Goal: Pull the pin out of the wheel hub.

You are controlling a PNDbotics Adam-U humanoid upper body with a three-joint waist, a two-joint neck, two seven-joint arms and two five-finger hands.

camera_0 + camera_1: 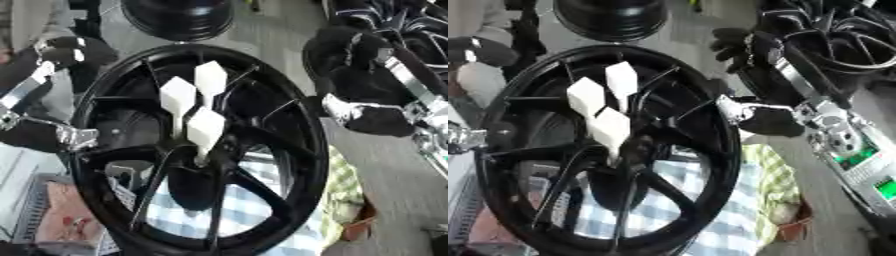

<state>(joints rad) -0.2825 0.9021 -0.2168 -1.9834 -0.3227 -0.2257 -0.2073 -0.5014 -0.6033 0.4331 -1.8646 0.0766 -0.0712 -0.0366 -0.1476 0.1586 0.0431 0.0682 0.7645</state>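
Centrally, a black wheel hub (199, 150) is seen upright, with three white pins (206, 127) set at its middle. The rim is flanked by the left hand (66, 137) and right hand (750, 117); both are open.

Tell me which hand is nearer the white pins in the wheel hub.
Left, as far as I can judge. The left hand is at the wheel's left rim, level with the white pins; the right hand sits just outside the right rim.

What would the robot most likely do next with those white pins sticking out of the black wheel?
Probably bring the right hand from the wheel hub's rim toward the three white pins at its centre and close on one. All three pins are in place with no hand on them; the left hand sits at the opposite rim.
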